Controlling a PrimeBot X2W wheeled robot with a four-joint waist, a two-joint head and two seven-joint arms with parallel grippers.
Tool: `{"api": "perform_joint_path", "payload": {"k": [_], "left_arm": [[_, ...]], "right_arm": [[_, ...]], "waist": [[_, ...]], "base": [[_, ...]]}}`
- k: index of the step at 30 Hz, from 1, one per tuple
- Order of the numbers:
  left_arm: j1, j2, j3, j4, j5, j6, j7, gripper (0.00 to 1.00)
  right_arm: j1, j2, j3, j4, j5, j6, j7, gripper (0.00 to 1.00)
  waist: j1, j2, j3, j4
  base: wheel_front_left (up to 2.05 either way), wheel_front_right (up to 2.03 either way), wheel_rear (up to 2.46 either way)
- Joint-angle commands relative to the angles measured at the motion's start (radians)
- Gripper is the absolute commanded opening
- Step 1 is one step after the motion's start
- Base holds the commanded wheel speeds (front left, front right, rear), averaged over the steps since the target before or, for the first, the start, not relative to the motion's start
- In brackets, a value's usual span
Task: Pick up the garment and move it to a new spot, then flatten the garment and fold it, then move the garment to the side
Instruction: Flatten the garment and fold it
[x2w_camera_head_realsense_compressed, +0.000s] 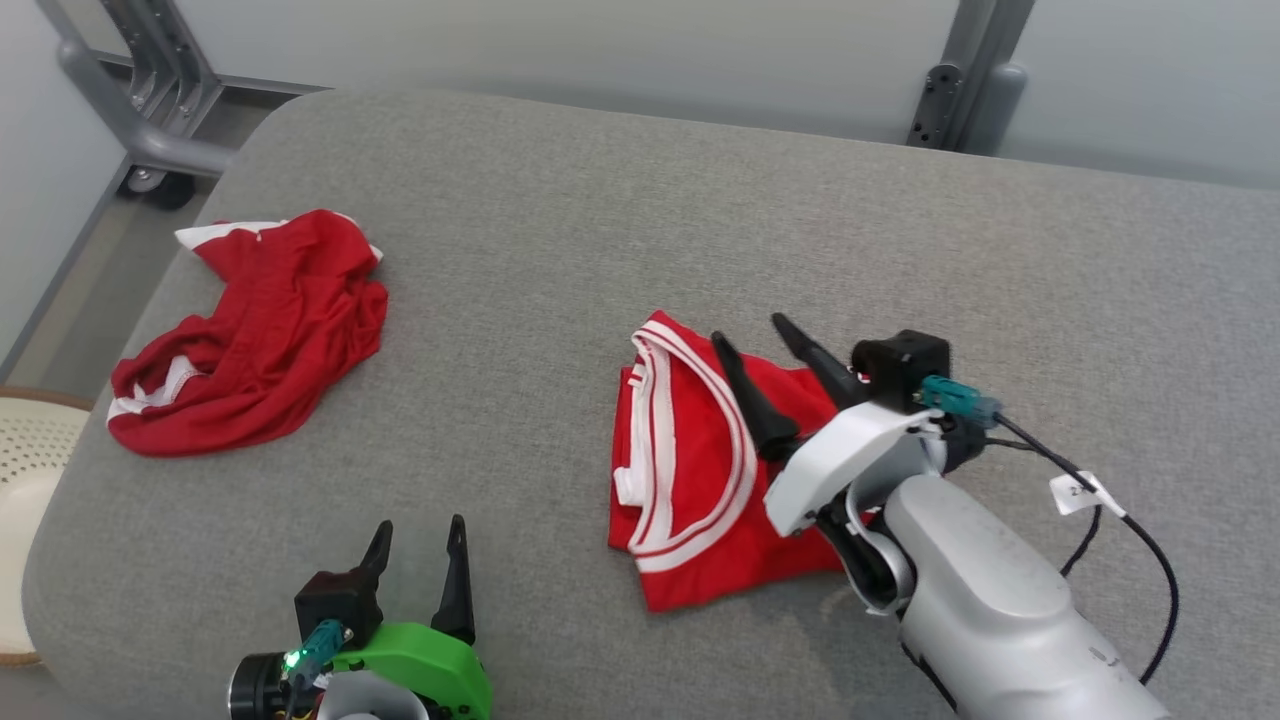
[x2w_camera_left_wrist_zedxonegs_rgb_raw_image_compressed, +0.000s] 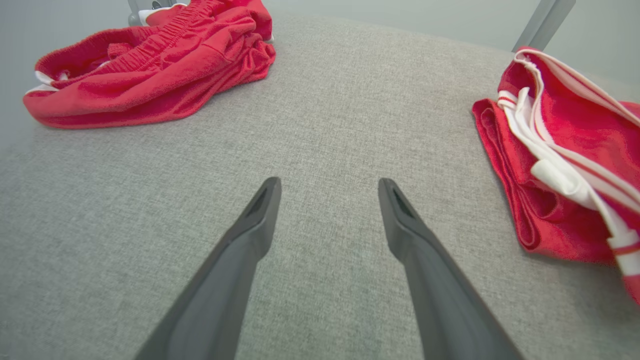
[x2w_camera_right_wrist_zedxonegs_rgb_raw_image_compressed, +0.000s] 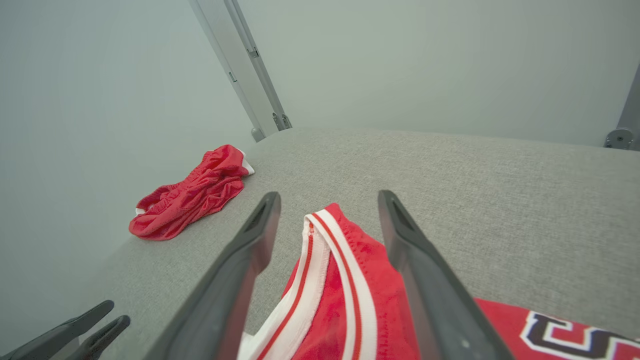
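Two red garments lay on the grey padded surface (x2w_camera_head_realsense_compressed: 600, 200). One, a folded jersey (x2w_camera_head_realsense_compressed: 690, 480) with white-striped trim, sat just off the middle of the head view toward 5 o'clock. The other, crumpled shorts (x2w_camera_head_realsense_compressed: 260, 330), lay well apart at 9 o'clock. The right gripper (x2w_camera_head_realsense_compressed: 748, 330) reached in from 4 o'clock, its jaws spread wide over the jersey's 1 o'clock corner and pinching nothing. Its fingers were clear of the cloth. The left gripper (x2w_camera_head_realsense_compressed: 421, 524) sat at 7 o'clock over bare grey fabric, equally wide and empty.
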Motion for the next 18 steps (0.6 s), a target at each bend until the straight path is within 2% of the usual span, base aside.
{"api": "perform_joint_path", "payload": {"k": [1,6,8,10,18], "left_arm": [[-0.015,0.004,0.008,-0.007,0.009,0.002,0.000,1.00],[-0.027,0.004,0.032,-0.019,0.024,0.002,0.001,1.00],[-0.033,0.004,0.044,-0.026,0.032,0.003,0.001,1.00],[-0.037,0.004,0.057,-0.030,0.037,0.002,0.000,1.00],[-0.038,0.004,0.112,-0.036,0.060,-0.005,0.001,1.00]], "right_arm": [[0.029,-0.007,-0.052,-0.010,-0.041,0.000,-0.004,1.00],[0.098,-0.005,-0.268,-0.066,-0.203,0.000,-0.004,1.00],[0.124,-0.004,-0.336,-0.098,-0.290,0.000,-0.004,1.00],[0.159,-0.005,-0.399,-0.121,-0.329,0.000,-0.004,1.00],[0.238,-0.005,-0.497,-0.165,-0.418,0.000,-0.004,1.00]], "waist": [[0.0000,0.0000,0.003,-0.050],[0.0000,0.0000,0.006,-0.120],[0.0000,0.0000,0.009,-0.149],[0.0000,0.0000,0.011,-0.176],[0.0000,0.0000,0.017,-0.270]], "base": [[0.00,0.00,0.00],[0.00,0.00,0.00],[0.00,0.00,0.00],[0.00,0.00,0.00],[0.00,0.00,0.00]]}}
